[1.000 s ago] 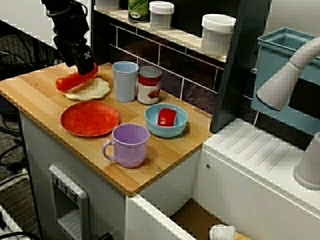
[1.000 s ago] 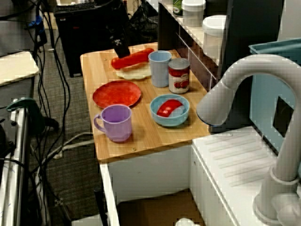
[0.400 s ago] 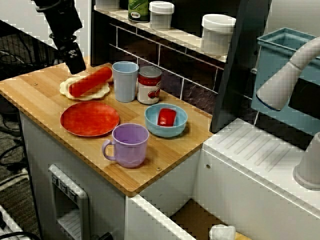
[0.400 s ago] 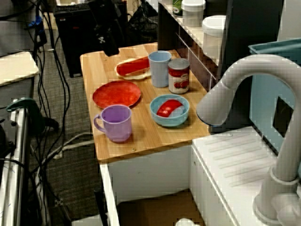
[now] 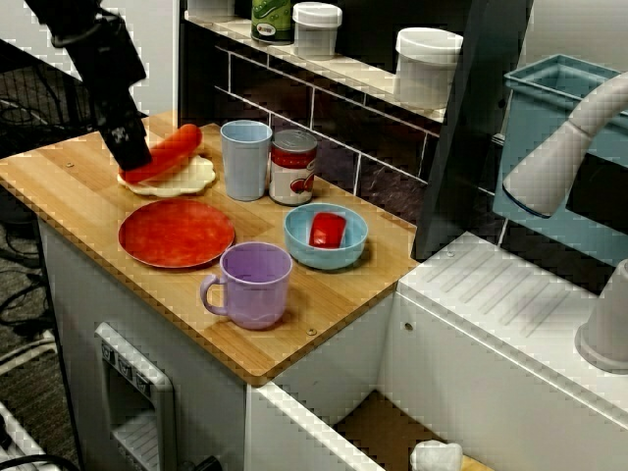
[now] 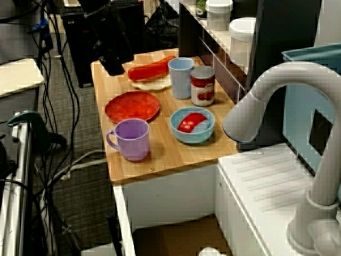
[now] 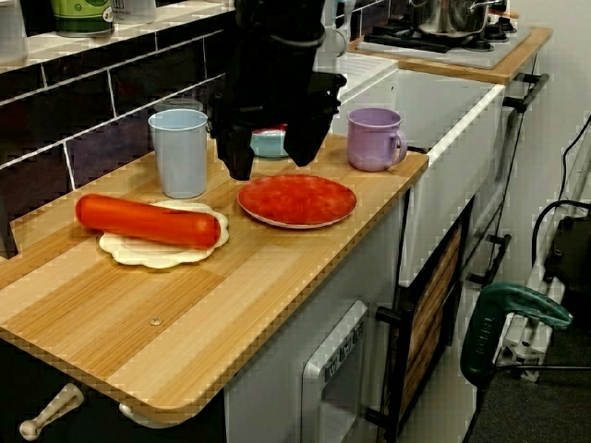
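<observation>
From the front view: black two-fingered gripper (image 5: 130,155) low near the wooden countertop's (image 5: 69,182) back-left corner, overlapping in the picture the left end of the long red plastic sausage (image 5: 169,150); touching or not, cannot tell from here. Sausage flat across the cream scalloped plate (image 5: 186,179), just left of the light-blue cup (image 5: 245,159), round red plate (image 5: 177,233) nearer the front edge. No longer carried as a second ago: set down, let go, and now angled slightly more toward the back edge than a moment earlier. From the view past the faucet: gripper (image 6: 113,68) on the front-edge side of the sausage (image 6: 151,68), clear of it, shifted toward that edge since the last look. From the low view along the counter: gripper (image 7: 268,166) raised off the board, fingers (image 7: 238,157) spread wide with nothing between them; sausage (image 7: 148,220) resting alone on the cream plate (image 7: 162,251) by the tiled back edge, red plate (image 7: 297,200) beyond it.
</observation>
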Controlling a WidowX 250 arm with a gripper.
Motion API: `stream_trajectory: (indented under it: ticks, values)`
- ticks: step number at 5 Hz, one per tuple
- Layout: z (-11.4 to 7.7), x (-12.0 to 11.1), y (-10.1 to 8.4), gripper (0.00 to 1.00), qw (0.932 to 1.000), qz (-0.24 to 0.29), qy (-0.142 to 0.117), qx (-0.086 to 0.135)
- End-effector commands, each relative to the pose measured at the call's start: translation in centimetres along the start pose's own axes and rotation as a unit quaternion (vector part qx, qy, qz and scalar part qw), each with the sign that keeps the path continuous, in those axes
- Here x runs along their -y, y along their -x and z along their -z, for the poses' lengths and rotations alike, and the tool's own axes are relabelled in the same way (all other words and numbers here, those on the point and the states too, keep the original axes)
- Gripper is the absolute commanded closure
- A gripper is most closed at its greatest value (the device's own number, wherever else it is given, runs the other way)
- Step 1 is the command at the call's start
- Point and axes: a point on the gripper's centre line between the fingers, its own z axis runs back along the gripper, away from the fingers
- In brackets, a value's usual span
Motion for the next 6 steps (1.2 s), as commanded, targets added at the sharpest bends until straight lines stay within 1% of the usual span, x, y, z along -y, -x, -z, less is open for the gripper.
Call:
stream_trajectory:
  ticks: [1, 2, 3, 4, 5, 6]
  values:
    - [0.5, -3.4, -2.8, 0.00, 0.9885, -0.133, -0.072, 0.002]
    - [0.2, -4.4, -4.5, 0.00, 0.9821, -0.173, -0.075, 0.001]
    - [0.4, -4.9, -5.2, 0.00, 0.9799, -0.185, -0.073, -0.007]
    - [-0.1, -4.9, -5.8, 0.00, 0.9761, -0.205, -0.065, -0.029]
    - [-1.4, -4.7, -6.5, 0.00, 0.9719, -0.227, -0.055, -0.028]
    - [-2.3, -4.9, -7.3, 0.00, 0.9680, -0.243, -0.051, -0.036]
